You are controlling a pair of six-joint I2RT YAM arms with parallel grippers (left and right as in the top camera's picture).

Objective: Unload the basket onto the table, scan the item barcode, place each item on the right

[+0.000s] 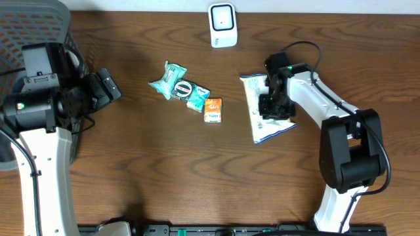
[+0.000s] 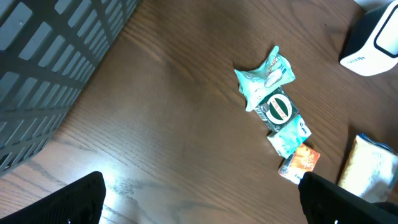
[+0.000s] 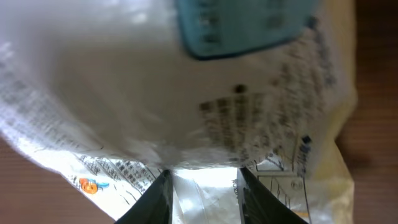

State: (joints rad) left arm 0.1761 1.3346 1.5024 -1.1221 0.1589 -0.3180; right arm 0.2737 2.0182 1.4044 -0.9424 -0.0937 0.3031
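A white printed snack bag point(image 1: 261, 130) lies on the wooden table at the right, below the white barcode scanner point(image 1: 222, 25) at the table's far edge. My right gripper point(image 1: 274, 108) sits on top of the bag. In the right wrist view the bag point(image 3: 186, 81) fills the frame, and a fold of its plastic is pinched between the close-set dark fingers point(image 3: 152, 199) of the right gripper point(image 3: 202, 199). My left gripper point(image 1: 110, 88) hovers at the left, wide open and with nothing in it point(image 2: 202, 202).
A row of small items lies mid-table: a teal wrapper point(image 1: 168, 80), a round green-labelled pack point(image 1: 184, 87), a second teal pack point(image 1: 197, 97) and an orange packet point(image 1: 212, 109). A grey mesh basket point(image 1: 20, 26) stands at the far left.
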